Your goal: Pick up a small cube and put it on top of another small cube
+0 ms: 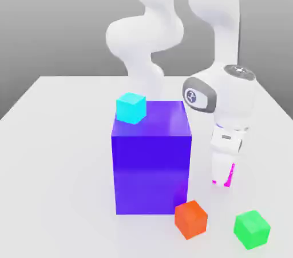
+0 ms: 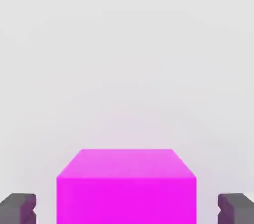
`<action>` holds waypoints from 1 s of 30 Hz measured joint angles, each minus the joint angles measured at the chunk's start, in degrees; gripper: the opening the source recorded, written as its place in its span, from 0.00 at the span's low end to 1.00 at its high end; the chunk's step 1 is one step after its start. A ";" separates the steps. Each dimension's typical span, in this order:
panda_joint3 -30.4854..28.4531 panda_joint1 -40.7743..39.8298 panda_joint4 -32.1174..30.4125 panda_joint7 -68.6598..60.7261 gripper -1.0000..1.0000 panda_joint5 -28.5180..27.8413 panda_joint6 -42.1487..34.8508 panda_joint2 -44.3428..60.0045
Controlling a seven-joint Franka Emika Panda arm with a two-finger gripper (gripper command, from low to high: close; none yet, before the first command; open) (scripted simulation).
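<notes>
Fingers [image 2: 20, 208] are being seen on either side of the small magenta cube [image 2: 126, 188] in the hand view, with a slim gap showing on each side, so they're being read as open around it and not yet clamped on. Whether contact is being made can't be told for sure.

Everything is being placed relative to the big blue-purple block [image 1: 151, 159]: the gripper [image 1: 223, 179] is being held low just off its side toward the exterior view's right, and a sliver of magenta is peeking out between the fingers down there on the white counter [image 1: 57, 165]. A cyan cube [image 1: 131, 107] is sitting on the block's top, at the corner toward the exterior view's left. An orange-red cube [image 1: 191, 219] is lying just in front of the block's near corner, and a green cube [image 1: 252, 229] farther out to the exterior view's right.

Progress-wise, only the approach is looking done. Gripping, lifting, carrying and stacking on another small cube are all being left to do.
</notes>
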 joint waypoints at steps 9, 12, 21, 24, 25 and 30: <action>4.14 -2.87 -1.72 -3.77 0.00 4.95 -7.33 -9.01; 4.34 -1.98 -2.77 -5.93 0.00 8.04 -12.34 -15.07; 1.10 -6.65 13.82 -12.69 0.00 7.51 -24.12 -10.22; 0.41 -8.15 20.04 -15.48 0.00 7.72 -27.92 -7.80; 0.17 -8.64 22.12 -16.44 0.00 7.82 -29.19 -7.00; -0.30 -9.86 27.19 -18.62 0.00 8.05 -26.80 0.46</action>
